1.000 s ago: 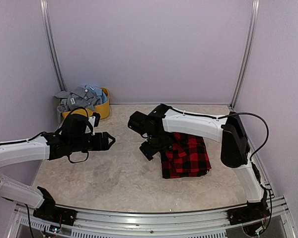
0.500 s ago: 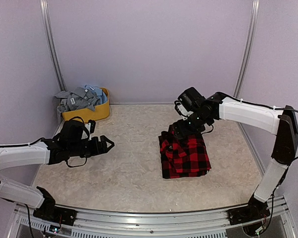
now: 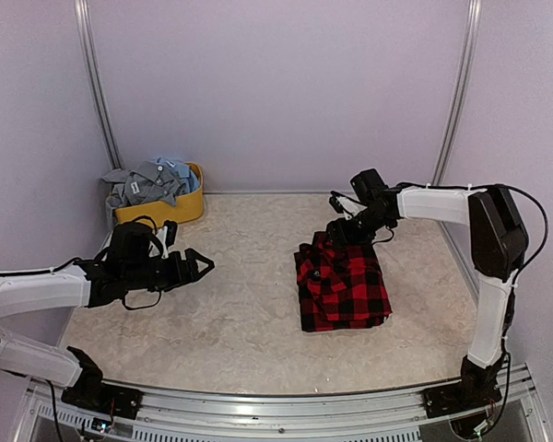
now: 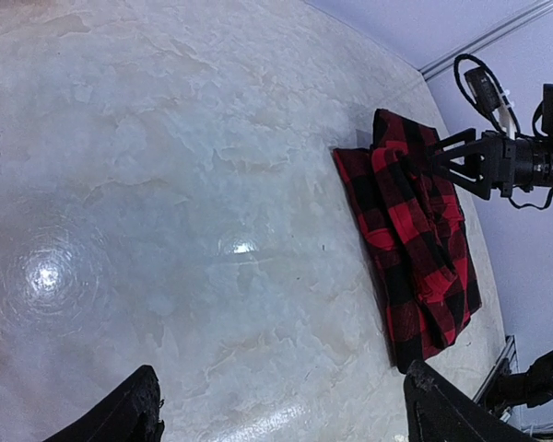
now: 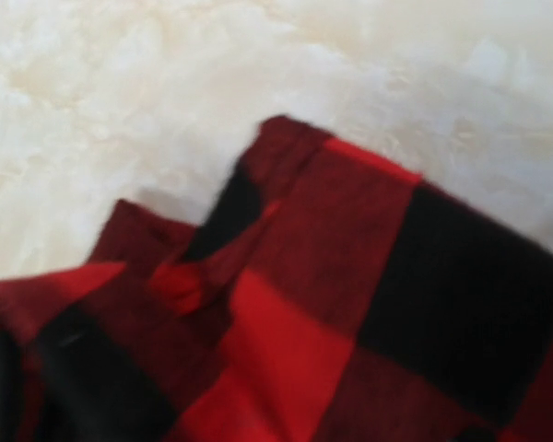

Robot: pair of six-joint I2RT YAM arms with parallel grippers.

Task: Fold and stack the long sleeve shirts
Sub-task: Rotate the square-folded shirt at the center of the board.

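A folded red-and-black check long sleeve shirt lies on the table right of centre; it also shows in the left wrist view and fills the lower part of the blurred right wrist view. My right gripper is at the shirt's far edge, and the left wrist view shows its fingers spread, tips at the cloth. Its own fingers are out of the right wrist view. My left gripper hovers open over bare table left of centre, well apart from the shirt, with nothing between its fingertips. Other grey and pale blue shirts are heaped in a tub.
The yellow oval tub stands at the back left corner against the wall. Lilac walls with metal posts close in the table on three sides. A metal rail runs along the near edge by the arm bases.
My right arm swung from the shirt's left side across to its far edge and drew back toward the right wall. The left gripper opened wider and stayed roughly in place.
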